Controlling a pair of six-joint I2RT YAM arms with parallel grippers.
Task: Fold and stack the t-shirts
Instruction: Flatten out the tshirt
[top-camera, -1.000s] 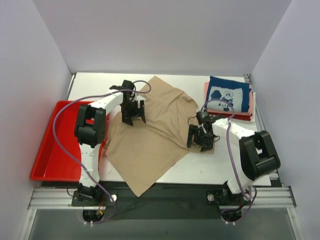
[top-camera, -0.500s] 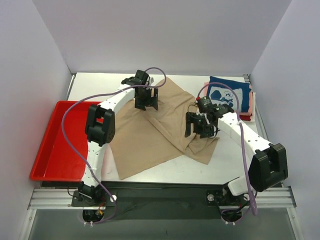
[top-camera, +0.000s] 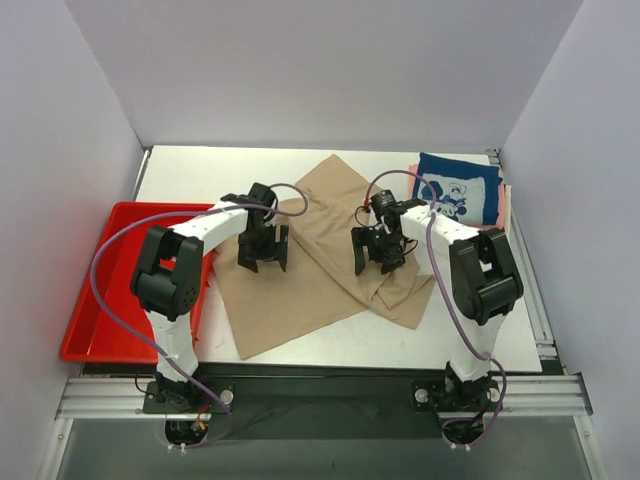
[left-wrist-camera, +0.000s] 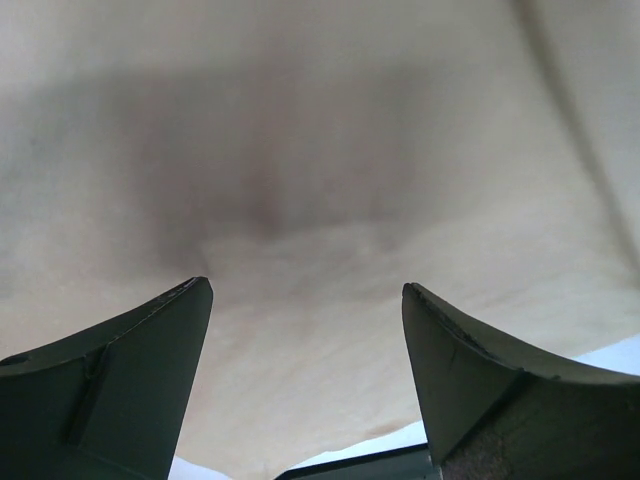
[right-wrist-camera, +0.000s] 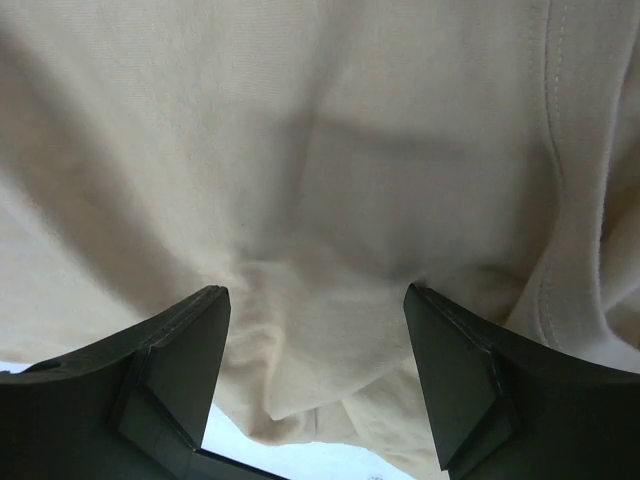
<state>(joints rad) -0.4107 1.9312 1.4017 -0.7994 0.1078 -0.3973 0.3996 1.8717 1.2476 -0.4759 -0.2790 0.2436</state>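
Note:
A tan t-shirt (top-camera: 300, 290) lies crumpled across the middle of the table, its right part bunched into folds (top-camera: 405, 295). My left gripper (top-camera: 262, 262) hovers open over the shirt's left half, and only flat tan cloth (left-wrist-camera: 300, 180) shows between its fingers (left-wrist-camera: 306, 285). Over the bunched right part my right gripper (top-camera: 377, 262) is also open, with a soft ridge of tan cloth (right-wrist-camera: 330, 340) lying under the gap between its fingers (right-wrist-camera: 316, 290). At the back right a folded navy t-shirt (top-camera: 458, 190) with a white cartoon print tops a pink one (top-camera: 412, 182) and a red one (top-camera: 488, 234).
A red plastic tray (top-camera: 100, 300) sits at the table's left edge beside my left arm. White walls close in the back and both sides. Bare white table (top-camera: 200, 175) shows at the back left and along the front right (top-camera: 480, 345).
My left gripper swung out to the shirt's back edge and came back over its left half. My right gripper moved left and toward the back. The tan shirt's right side shifted and bunched up.

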